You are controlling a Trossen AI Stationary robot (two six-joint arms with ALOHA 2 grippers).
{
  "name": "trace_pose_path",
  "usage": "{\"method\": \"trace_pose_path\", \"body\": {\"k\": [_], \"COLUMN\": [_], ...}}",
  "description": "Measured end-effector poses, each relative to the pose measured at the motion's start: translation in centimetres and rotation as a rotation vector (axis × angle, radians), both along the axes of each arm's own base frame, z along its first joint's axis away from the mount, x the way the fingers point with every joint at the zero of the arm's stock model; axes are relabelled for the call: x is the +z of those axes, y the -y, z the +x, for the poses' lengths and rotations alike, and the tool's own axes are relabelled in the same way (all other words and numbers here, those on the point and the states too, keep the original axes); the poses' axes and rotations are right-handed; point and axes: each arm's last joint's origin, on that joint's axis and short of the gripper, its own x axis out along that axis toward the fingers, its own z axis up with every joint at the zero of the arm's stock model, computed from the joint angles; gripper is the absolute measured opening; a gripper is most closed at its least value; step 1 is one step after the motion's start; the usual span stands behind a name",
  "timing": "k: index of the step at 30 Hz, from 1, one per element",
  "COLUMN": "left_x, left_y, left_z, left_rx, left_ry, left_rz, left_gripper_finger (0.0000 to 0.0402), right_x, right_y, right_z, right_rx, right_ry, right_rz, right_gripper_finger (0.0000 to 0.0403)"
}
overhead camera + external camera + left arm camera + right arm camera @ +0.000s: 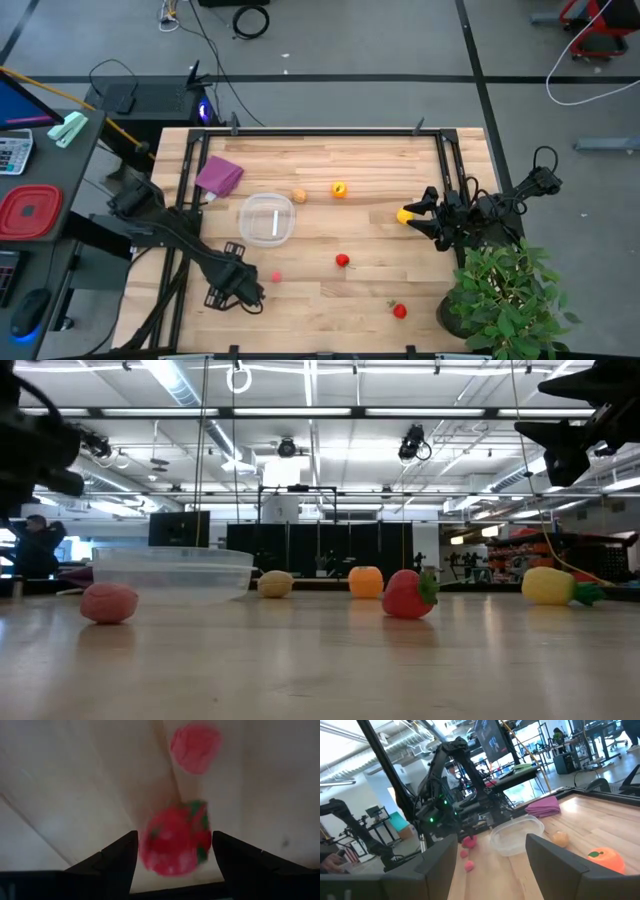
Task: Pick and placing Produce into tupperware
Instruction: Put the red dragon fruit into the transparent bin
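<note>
My left gripper (250,292) (175,836) hangs over the near-left part of the table, open around a red toy fruit with green leaves (172,845). A pink piece (277,277) (195,747) lies on the wood just past it. The round clear tupperware (267,218) (172,572) stands empty farther back. A tan piece (298,196), an orange one (339,189), two red ones (342,261) (399,311) and a yellow one (405,214) rest on the table. My right gripper (426,212) (492,845) is open, raised by the yellow piece. My left gripper has the red toy fruit between its two open fingers (122,852), one on each side (150,845). The fingers come from above, pointing down. The fruit rests on the table, and the pink piece shows on the wood beside it.
A purple cloth (220,175) lies at the far left of the table, behind the tupperware. A potted plant (505,295) stands at the near right corner, close to my right arm. A red square lidded container (28,212) sits on the side desk to the left.
</note>
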Motion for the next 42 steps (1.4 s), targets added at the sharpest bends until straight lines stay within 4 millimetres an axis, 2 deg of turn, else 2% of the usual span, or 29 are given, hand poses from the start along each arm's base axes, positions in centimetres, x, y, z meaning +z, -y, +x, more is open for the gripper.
{"method": "trace_pose_path", "body": {"k": [7, 10, 24, 33, 42], "left_x": [-3.2, -3.6, -3.0, -2.7, -2.3], "left_y": [0.4, 0.5, -0.4, -0.6, -1.3], "left_z": [0.5, 0.6, -0.4, -0.8, -1.0], "left_rx": [-0.018, -0.015, 0.005, 0.009, -0.003], "left_ry": [-0.089, -0.115, -0.230, -0.281, -0.338], "left_rz": [0.063, 0.071, 0.137, 0.168, 0.212], "left_gripper_finger": [0.0262, 0.0258, 0.0254, 0.0213, 0.0214], "right_x": [0.0, 0.0, 0.0, 0.0, 0.0], "right_y": [0.0, 0.0, 0.0, 0.0, 0.0], "right_z": [0.0, 0.0, 0.0, 0.0, 0.0], "right_rx": [0.000, 0.000, 0.000, 0.000, -0.001], "right_ry": [0.000, 0.000, 0.000, 0.000, 0.000], "right_rz": [0.000, 0.000, 0.000, 0.000, 0.000], "right_gripper_finger": [0.0246, 0.0246, 0.0246, 0.0246, 0.0246]}}
